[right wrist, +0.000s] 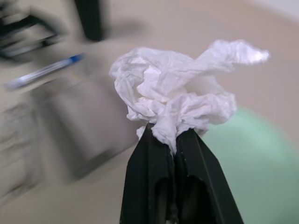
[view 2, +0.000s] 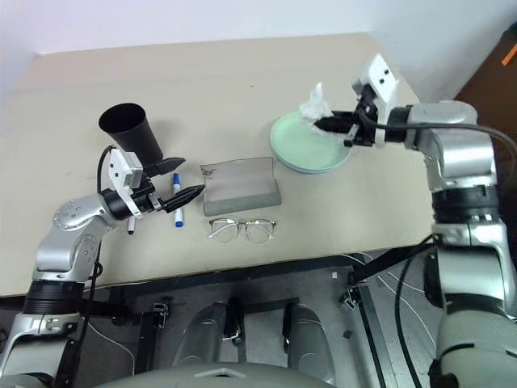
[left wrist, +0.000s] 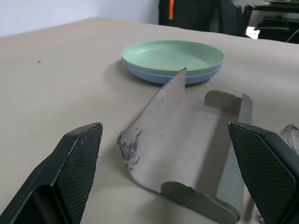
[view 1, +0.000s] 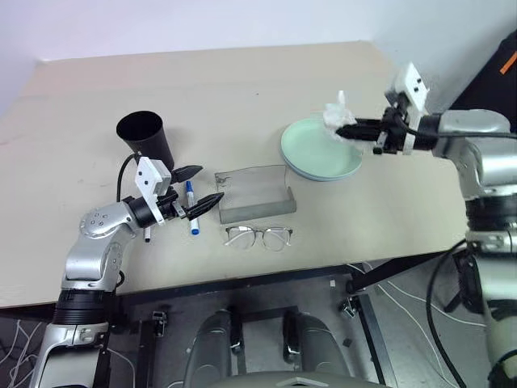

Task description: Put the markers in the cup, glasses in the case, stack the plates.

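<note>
Right gripper (view 2: 327,124) is pinched tight on the crumpled white tissue (view 2: 313,103), held in the air above the far rim of the plates (view 2: 311,153). Left gripper (view 1: 196,191) stands wide open and empty, level, just in front of the cup (view 1: 145,136) and aimed toward the case (view 1: 257,194).

Risks, as I judge them:
- The grip on the tissue is by a small wad at its base. If it slips, it drops back onto the plates or the tabletop (view 1: 242,97) and the clearing has to be redone.
- A drop near the case could let the tissue land in the open tray where the glasses (view 1: 258,236) belong.
- The left fingers sit close over the blue-capped marker (view 1: 191,207). A careless advance could knock it rolling toward the glasses or push the case.
- The cup is tall and narrow at the base; a nudge from the left arm could tip it.

Count:
- Plates: two, mint green on top of light blue, already stacked, just behind and to the right of the case.
- Markers: two; the blue-capped one lies just left of the case, and a second one (view 1: 147,235) is mostly hidden under the left gripper.
- Glasses: one pair, just in front of the case, not inside.
- Case: one, lid open.
- Cup: one, upright, left of the case and behind it.
- Tissue: one.
</note>
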Controlling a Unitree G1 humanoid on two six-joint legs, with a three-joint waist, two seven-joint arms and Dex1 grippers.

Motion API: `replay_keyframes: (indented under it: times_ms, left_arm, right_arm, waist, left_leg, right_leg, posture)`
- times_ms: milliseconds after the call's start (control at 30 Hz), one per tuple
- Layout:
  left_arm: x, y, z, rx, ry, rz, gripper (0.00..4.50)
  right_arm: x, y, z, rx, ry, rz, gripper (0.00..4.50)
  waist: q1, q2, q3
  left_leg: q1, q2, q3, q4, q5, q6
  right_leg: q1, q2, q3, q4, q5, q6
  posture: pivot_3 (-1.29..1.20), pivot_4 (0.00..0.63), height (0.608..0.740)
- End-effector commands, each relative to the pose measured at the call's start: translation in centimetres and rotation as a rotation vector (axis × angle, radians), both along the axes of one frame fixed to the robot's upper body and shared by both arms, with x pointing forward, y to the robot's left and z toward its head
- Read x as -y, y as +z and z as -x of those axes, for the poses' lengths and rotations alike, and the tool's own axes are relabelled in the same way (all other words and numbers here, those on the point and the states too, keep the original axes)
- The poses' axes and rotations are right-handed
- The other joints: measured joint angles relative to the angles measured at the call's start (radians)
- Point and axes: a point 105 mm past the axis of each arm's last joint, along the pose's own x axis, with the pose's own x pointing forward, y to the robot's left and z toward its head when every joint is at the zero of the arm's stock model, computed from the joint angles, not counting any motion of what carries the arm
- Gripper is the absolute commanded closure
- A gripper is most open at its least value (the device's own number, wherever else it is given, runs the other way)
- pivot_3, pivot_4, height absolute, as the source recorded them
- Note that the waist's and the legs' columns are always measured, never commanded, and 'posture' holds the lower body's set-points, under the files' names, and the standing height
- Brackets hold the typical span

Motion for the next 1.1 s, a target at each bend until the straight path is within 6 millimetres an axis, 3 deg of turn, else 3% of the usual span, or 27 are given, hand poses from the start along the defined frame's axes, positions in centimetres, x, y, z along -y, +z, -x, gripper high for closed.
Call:
replay_keyframes:
  times_ms: [33,133,333,667,833,867,1100]
  left_arm:
    - [-0.1,1.0,0.2,0.052,0.007,0.003,0.0]
    - [-0.3,0.7,0.4,0.047,0.01,0.001,0.0]
    - [-0.6,0.5,0.4,0.046,0.02,-0.003,0.0]
    - [-0.2,1.1,0.1,0.06,0.012,-0.003,0.0]
    - [-0.2,1.2,0.0,0.062,0.005,-0.008,0.0]
    - [-0.2,1.1,0.0,0.062,0.005,-0.008,0.0]
    - [-0.2,1.1,-0.1,0.062,0.004,-0.013,0.0]
  right_arm:
    - [0.1,0.2,-2.5,0.059,-0.085,0.046,4.49]
    - [-0.5,-1.5,-4.4,0.027,-0.151,0.056,4.49]
    - [0.0,-4.1,-6.0,-0.018,-0.255,0.094,4.49]
    - [-0.2,-8.1,-5.9,-0.112,-0.27,0.183,4.49]
    - [-0.2,-8.9,-5.9,-0.131,-0.286,0.207,4.49]
    - [-0.2,-9.0,-5.9,-0.132,-0.286,0.212,4.0]
    - [-0.3,-8.9,-5.9,-0.133,-0.28,0.21,1.82]
  waist:
    - [0.0,0.0,0.0]
    - [-0.002,0.0,0.0]
    - [0.001,0.001,0.0]
    - [-0.004,0.001,0.0]
    - [-0.004,0.001,0.0]
    - [-0.004,0.001,0.0]
    - [-0.004,0.001,0.0]
  left_leg:
    - [-0.001,0.0,0.001,0.0,0.0,0.0]
    - [-0.007,0.0,0.002,0.001,0.003,-0.004]
    - [-0.012,0.005,0.002,0.015,0.003,-0.003]
    - [-0.012,0.007,0.006,0.015,0.001,-0.001]
    - [-0.012,0.007,0.007,0.015,0.002,-0.002]
    - [-0.012,0.007,0.008,0.015,0.002,-0.003]
    - [-0.012,0.009,0.013,0.015,0.003,-0.004]
  right_leg:
    - [-0.001,0.0,0.0,0.0,0.0,0.0]
    - [-0.003,0.0,0.0,0.002,0.002,0.003]
    - [-0.007,0.005,-0.001,0.013,0.001,0.006]
    - [-0.009,0.002,-0.001,0.014,0.005,-0.002]
    - [-0.009,0.001,0.0,0.015,0.005,-0.001]
    - [-0.009,0.001,0.0,0.015,0.005,-0.001]
    - [-0.01,0.001,0.001,0.015,0.007,0.001]
  posture:
    - [0.0,0.15,0.715]
    - [0.0,0.15,0.715]
    - [0.0,0.15,0.715]
    - [0.0,0.15,0.715]
    - [0.0,0.15,0.715]
    - [0.0,0.15,0.715]
    - [0.0,0.15,0.715]
